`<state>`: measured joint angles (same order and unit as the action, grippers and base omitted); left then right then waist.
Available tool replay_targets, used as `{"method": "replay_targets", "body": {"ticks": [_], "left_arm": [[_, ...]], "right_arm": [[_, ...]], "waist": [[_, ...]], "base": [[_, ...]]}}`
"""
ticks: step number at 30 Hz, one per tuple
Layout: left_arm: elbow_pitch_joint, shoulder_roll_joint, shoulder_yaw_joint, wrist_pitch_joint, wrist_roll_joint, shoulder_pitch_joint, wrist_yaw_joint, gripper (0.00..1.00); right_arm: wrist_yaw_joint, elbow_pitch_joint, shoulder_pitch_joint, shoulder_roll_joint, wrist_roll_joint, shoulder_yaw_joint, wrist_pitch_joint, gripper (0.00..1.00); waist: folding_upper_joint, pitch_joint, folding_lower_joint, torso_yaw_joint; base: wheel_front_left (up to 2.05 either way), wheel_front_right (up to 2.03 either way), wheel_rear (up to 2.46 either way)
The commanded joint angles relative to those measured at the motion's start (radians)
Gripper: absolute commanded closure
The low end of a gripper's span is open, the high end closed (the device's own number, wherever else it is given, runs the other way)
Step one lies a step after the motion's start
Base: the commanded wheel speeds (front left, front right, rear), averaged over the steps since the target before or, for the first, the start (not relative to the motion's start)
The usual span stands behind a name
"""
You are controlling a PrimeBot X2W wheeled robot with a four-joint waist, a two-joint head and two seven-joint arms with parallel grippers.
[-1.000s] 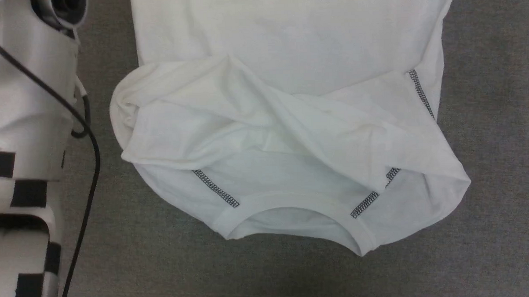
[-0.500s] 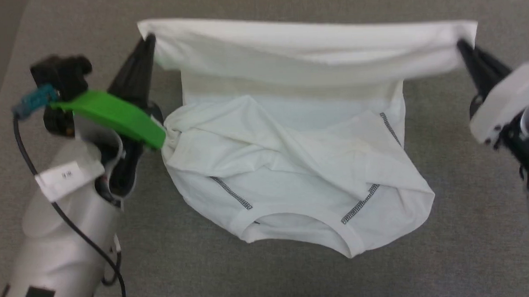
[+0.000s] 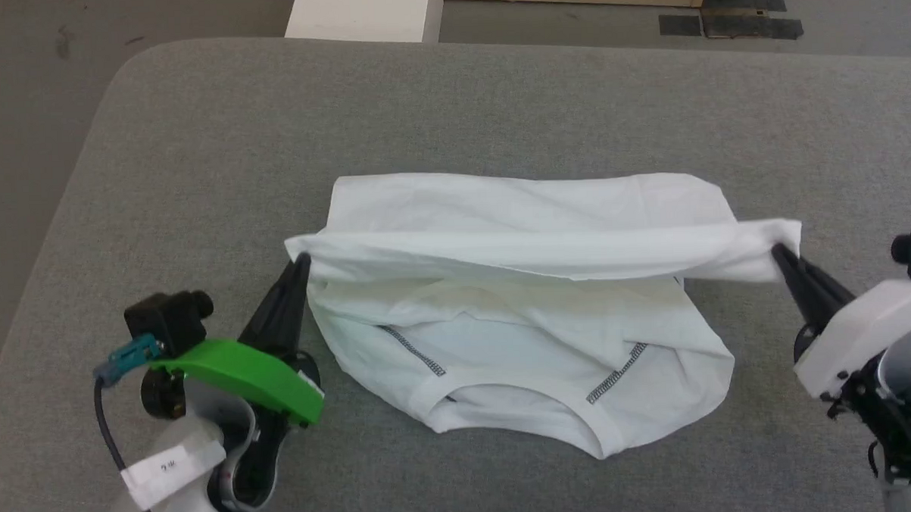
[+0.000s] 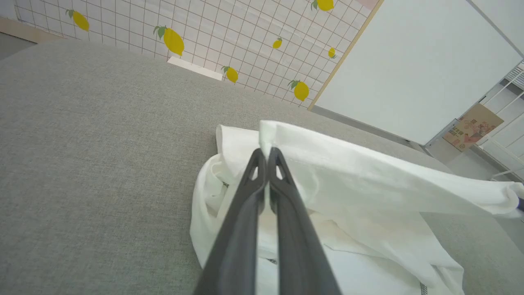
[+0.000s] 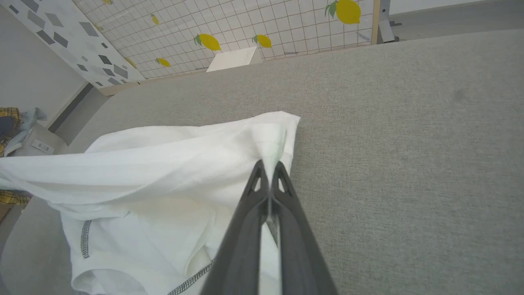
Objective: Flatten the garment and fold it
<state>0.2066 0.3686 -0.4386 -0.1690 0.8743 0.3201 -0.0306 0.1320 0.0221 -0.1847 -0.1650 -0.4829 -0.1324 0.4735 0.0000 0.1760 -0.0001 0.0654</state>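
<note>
Roughly midway, the left gripper (image 3: 300,263) and right gripper (image 3: 777,251) each clamp shut on one end of the lifted edge of the garment (image 3: 533,321), stretched between them over its rumpled collar (image 3: 517,396) half on the grey surface (image 3: 194,159), so smoothing and the remaining folds look undone.
</note>
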Motion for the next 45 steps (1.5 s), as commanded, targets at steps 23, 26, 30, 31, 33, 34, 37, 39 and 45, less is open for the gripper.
{"method": "replay_targets", "body": {"ticks": [23,26,30,31,33,34,37,39,45], "left_arm": [[0.085,-0.015,0.012,0.069,0.099,-0.196,0.119,1.0],[0.1,-0.018,0.008,0.095,0.11,-0.195,0.126,1.0],[0.116,-0.011,-0.005,0.123,0.102,-0.193,0.152,0.0],[0.118,-0.009,-0.007,0.135,0.103,-0.195,0.158,0.0],[0.115,-0.005,-0.009,0.156,0.109,-0.2,0.173,0.0],[0.111,0.001,-0.012,0.173,0.11,-0.203,0.183,0.0],[0.093,0.016,-0.009,0.215,0.123,-0.214,0.21,0.0],[0.072,0.031,-0.003,0.243,0.133,-0.222,0.231,0.0],[-0.013,0.111,0.047,0.254,0.12,-0.238,0.304,0.0]], "right_arm": [[-0.001,-0.131,0.149,0.01,0.053,0.096,-0.006,1.0],[-0.001,-0.152,0.153,0.007,0.056,0.11,0.009,1.0],[-0.001,-0.174,0.163,0.004,0.058,0.128,0.036,0.0],[-0.001,-0.174,0.165,0.003,0.055,0.13,0.038,0.0],[-0.001,-0.172,0.171,-0.001,0.05,0.137,0.044,0.0],[-0.001,-0.168,0.174,-0.007,0.045,0.14,0.049,0.0],[-0.001,-0.148,0.186,-0.027,0.027,0.142,0.064,0.0],[-0.001,-0.123,0.195,-0.045,0.009,0.139,0.08,0.0],[-0.001,-0.017,0.214,-0.096,-0.049,0.067,0.156,0.0]], "waist": [[0.0,-0.001,0.0001,-0.019],[0.0,-0.011,0.0001,-0.022],[0.0,-0.033,0.0001,-0.028],[0.0,-0.038,0.0001,-0.029],[0.0,-0.049,0.0001,-0.032],[0.0,-0.052,0.0001,-0.033],[0.0,-0.067,0.0001,-0.032],[0.0,-0.074,0.0001,-0.03],[0.0,-0.086,0.0001,-0.021]], "base": [[0.0,0.0,0.0],[0.0,0.0,0.0],[0.0,0.0,0.0],[0.0,0.0,0.0],[0.0,0.0,0.0],[0.0,0.0,0.0],[0.0,0.0,0.0],[0.0,0.0,0.0],[0.0,0.0,0.0]]}}
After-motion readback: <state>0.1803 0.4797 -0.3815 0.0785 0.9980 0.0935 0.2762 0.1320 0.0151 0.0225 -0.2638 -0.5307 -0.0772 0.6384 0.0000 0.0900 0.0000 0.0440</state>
